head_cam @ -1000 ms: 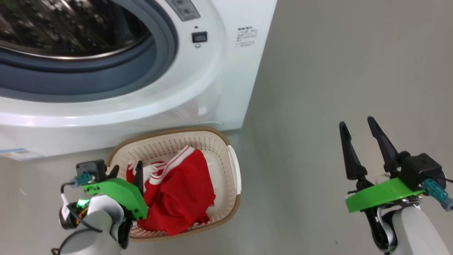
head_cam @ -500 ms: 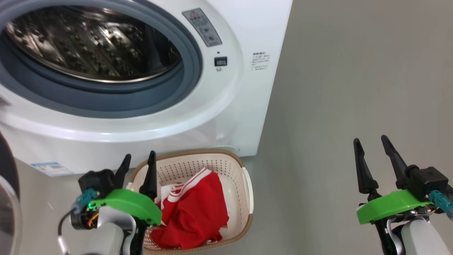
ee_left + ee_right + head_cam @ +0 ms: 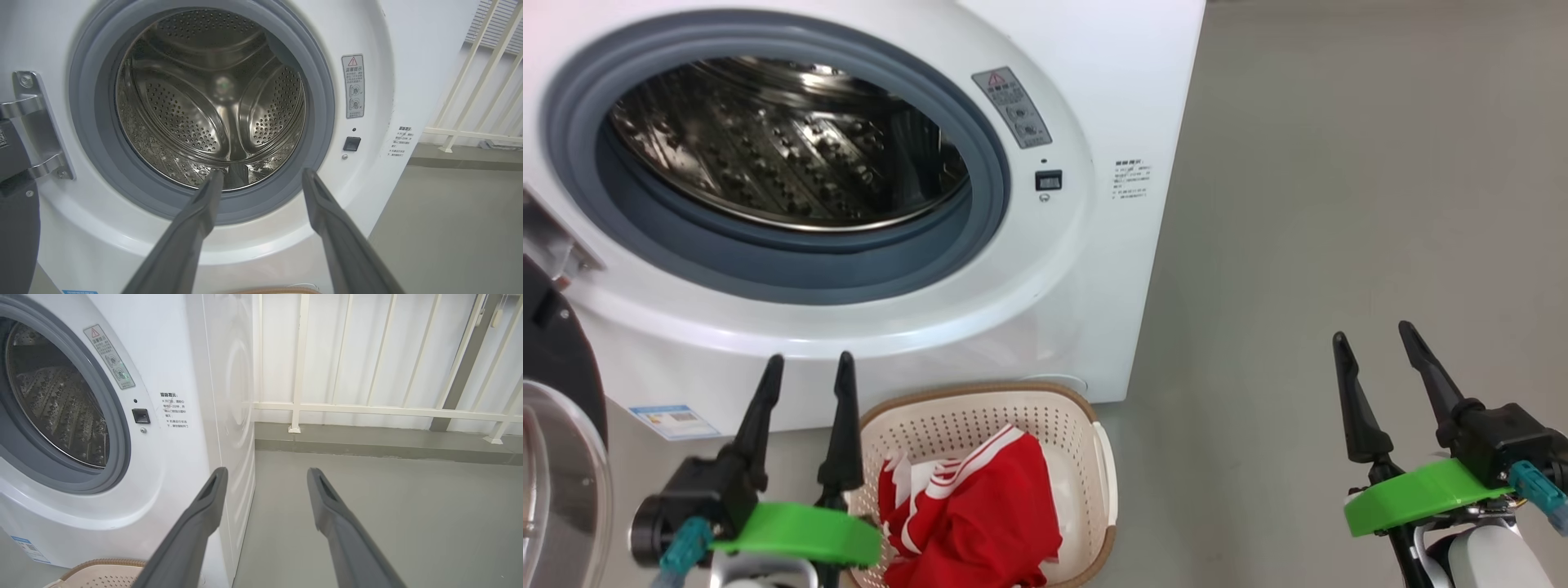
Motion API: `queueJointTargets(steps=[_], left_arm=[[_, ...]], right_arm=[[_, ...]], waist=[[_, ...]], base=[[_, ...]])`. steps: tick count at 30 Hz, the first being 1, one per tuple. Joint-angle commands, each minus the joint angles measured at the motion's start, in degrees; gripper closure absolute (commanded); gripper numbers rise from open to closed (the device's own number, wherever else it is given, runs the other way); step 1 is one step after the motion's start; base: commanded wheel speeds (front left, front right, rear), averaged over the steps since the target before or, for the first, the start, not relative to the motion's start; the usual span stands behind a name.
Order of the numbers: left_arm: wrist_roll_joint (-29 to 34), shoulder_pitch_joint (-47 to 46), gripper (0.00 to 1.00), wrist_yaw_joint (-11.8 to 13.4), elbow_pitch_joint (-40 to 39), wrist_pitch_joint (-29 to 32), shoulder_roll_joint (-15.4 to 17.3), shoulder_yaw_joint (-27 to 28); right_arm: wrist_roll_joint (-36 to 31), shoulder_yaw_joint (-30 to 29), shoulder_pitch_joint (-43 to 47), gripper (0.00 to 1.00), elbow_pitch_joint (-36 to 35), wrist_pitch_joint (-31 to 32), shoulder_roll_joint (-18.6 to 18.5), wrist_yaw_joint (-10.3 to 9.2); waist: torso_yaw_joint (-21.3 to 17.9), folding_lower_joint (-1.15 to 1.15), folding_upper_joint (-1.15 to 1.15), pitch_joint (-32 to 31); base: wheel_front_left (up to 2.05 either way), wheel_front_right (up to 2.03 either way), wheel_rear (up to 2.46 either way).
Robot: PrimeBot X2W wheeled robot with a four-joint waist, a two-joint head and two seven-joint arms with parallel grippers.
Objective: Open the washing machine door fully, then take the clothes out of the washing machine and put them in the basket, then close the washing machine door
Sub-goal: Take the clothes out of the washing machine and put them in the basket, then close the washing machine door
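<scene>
The white washing machine (image 3: pixel 1094 310) stands with its steel drum (image 3: pixel 784 155) exposed and bare inside (image 3: pixel 212 102). Its door (image 3: pixel 560 457) hangs open at the far left, black ring and glass showing. On the floor before the machine sits the cream basket (image 3: pixel 1094 457) holding the red clothes (image 3: pixel 980 514) with white stripes. My left gripper (image 3: pixel 809 367) is open, just left of the basket, fingers pointing level at the machine's front. My right gripper (image 3: pixel 1372 339) is open over bare floor to the right. The left wrist view looks past its open fingers (image 3: pixel 200 212) into the drum.
Grey floor (image 3: pixel 1339 204) stretches right of the machine. A cream railing (image 3: pixel 367 408) and a low grey kerb (image 3: pixel 367 443) run behind it. A blue label (image 3: pixel 674 420) sits low on the machine's front, and the door hinge bracket (image 3: pixel 32 122) is on its left.
The head camera has tilted up, so more of the drum and the door now shows. My left gripper has risen from the basket's rim and points level at the machine, still open. The right gripper has hardly moved.
</scene>
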Motion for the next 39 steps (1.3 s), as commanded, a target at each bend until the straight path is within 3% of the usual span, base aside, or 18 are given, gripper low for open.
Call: queueJointTargets(steps=[1, 11, 25, 39], left_arm=[[0.9, 0.71, 0.0, 0.65, -2.54, -0.67, 1.42, 2.21], [1.17, 6.65, 0.0, 2.31, -4.92, -0.42, 2.72, 3.46], [1.44, 8.22, 0.0, 4.37, -6.44, 0.88, 3.46, 3.64], [0.75, 9.02, 0.0, 4.07, -8.3, 1.62, 3.66, 2.56]], right_arm=[[-0.64, 1.7, -0.1, 0.0, -2.32, -0.36, -0.29, 0.2], [-1.41, 3.39, 2.63, 0.0, -5.15, -0.36, -0.29, 0.2], [-1.04, 3.88, 4.45, 0.0, -5.76, -0.37, -0.29, 0.2], [-1.15, 3.36, 4.62, 0.0, -5.55, -0.37, -0.29, 0.2]], waist=[[0.17, 0.0, 0.0, -0.86], [-0.37, 0.0, 0.0, -3.47], [-0.71, 0.0, 0.0, -4.89], [-0.45, 0.0, 0.0, -4.79]], base=[[0.0, 0.0, 0.0], [0.0, 0.0, 0.0], [-0.12, 0.12, 0.0], [-1.55, 1.55, 0.0]])
